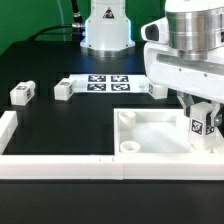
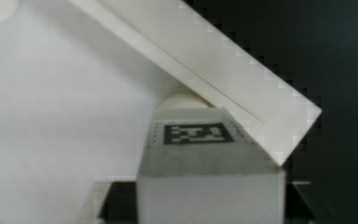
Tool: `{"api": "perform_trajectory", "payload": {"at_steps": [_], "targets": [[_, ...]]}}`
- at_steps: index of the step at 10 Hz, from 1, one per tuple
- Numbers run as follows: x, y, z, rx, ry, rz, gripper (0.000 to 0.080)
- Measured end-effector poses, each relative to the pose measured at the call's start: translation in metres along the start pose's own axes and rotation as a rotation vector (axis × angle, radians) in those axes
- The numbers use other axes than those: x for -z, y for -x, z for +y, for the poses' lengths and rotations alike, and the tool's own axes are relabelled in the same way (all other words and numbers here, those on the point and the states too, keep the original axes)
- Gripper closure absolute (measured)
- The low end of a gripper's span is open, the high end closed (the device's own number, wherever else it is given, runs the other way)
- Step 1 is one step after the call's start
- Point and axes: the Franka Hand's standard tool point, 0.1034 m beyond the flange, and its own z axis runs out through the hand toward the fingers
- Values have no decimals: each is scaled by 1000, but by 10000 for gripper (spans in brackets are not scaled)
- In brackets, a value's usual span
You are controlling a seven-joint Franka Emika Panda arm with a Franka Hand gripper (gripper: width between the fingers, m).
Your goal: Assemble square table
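On the black tabletop [image 1: 60,125] we see the square top [image 1: 150,135] lying rim up, toward the exterior view's right and just behind the front wall [image 1: 60,165]. Over its right side the pincer [image 1: 198,112] is pinching a leg [image 1: 197,126] and holding it upright, with the leg's tag facing the camera. In the wrist view this leg [image 2: 202,165] hangs at a corner of the rim [image 2: 229,75], but we cannot tell whether it touches the top. Farther back, well apart from the top, a loose leg [image 1: 22,93] and a second leg [image 1: 63,89] lie toward the exterior view's left. The second leg sits just beside the marker board [image 1: 105,82].
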Motion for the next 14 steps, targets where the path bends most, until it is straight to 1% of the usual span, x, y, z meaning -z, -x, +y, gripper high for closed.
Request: {"api": "perform_trajectory", "payload": {"at_steps": [1, 2, 3, 4, 5, 6, 10, 12, 13, 14], "targets": [[0, 0, 0, 11, 0, 0, 424], [0, 0, 0, 28, 0, 0, 289], [0, 1, -1, 62, 0, -1, 175], [1, 5, -2, 91, -1, -2, 175], [1, 8, -4, 166, 2, 1, 157], [1, 10, -5, 311, 7, 8, 157], [1, 9, -5, 698, 7, 9, 150], [1, 8, -5, 831, 27, 21, 150], [2, 7, -5, 955, 43, 29, 150], [2, 7, -4, 1050, 52, 31, 150]]}}
